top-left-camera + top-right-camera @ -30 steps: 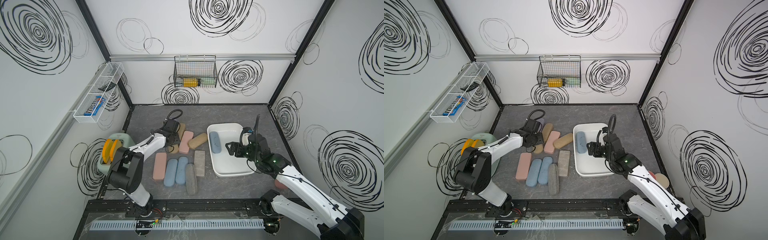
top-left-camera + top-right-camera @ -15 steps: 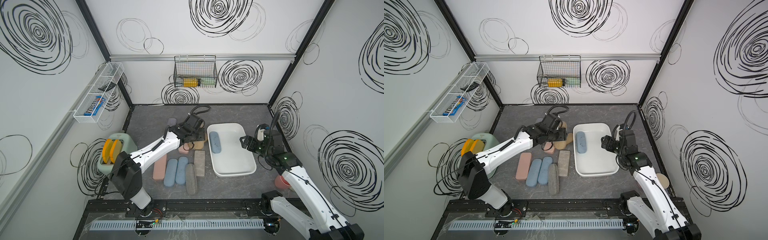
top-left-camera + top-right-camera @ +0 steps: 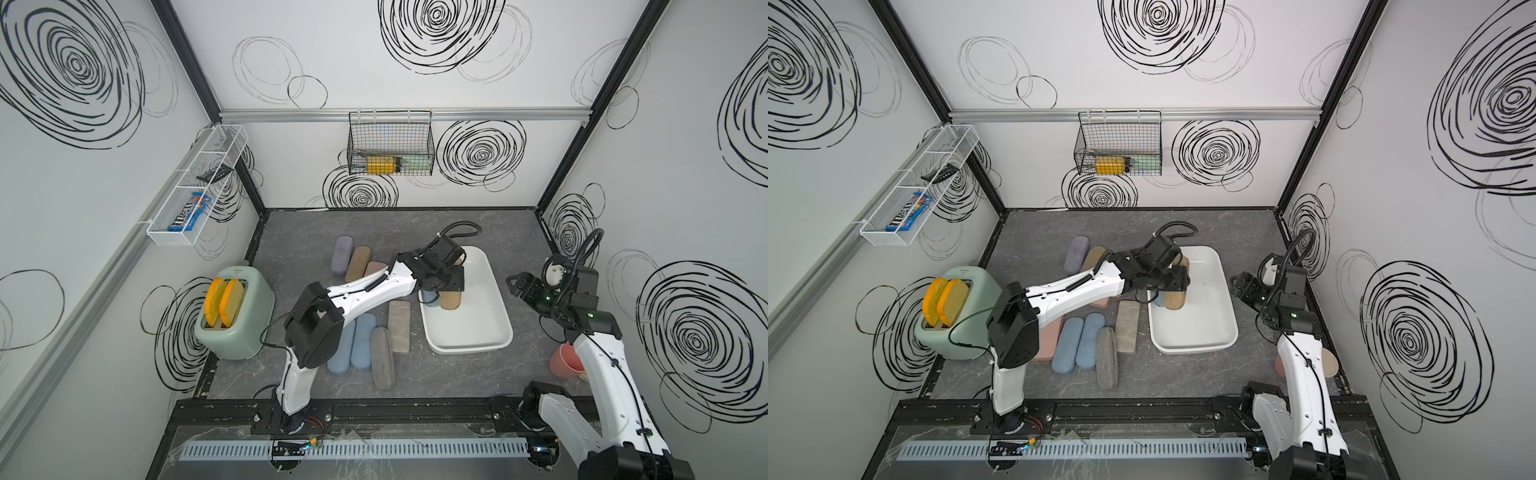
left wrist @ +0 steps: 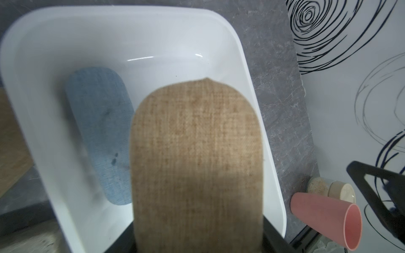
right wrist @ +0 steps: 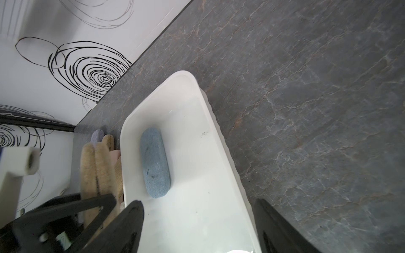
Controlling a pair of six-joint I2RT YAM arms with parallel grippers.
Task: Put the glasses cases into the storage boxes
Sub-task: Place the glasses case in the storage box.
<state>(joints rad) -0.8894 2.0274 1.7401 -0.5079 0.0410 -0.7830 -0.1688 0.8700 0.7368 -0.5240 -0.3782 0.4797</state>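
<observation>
My left gripper [image 3: 448, 286] is shut on a tan glasses case [image 3: 450, 300] and reaches over the far-left part of the white storage box [image 3: 469, 332]. In the left wrist view the tan case [image 4: 197, 164] fills the middle, above the box [image 4: 247, 72] and next to a blue case [image 4: 98, 131] lying inside. My right gripper [image 3: 517, 284] hangs open to the right of the box, holding nothing. Left of the box, several cases lie on the floor: lilac [image 3: 341, 259], tan [image 3: 358, 264], pink [image 3: 376, 268], beige-grey [image 3: 399, 326], two blue [image 3: 361, 340] and grey [image 3: 382, 363].
A mint toaster [image 3: 235, 318] with orange slices stands at the left edge. A pink cup [image 3: 565, 359] lies by the right wall near my right arm, with a small jar [image 4: 337, 190] beside it. A black wire basket [image 3: 390, 143] and a white mesh rack [image 3: 195, 187] hang on the walls.
My left arm has swung right from the pile, carrying the tan case over the box. My right arm has drawn back out of the box toward the right wall.
</observation>
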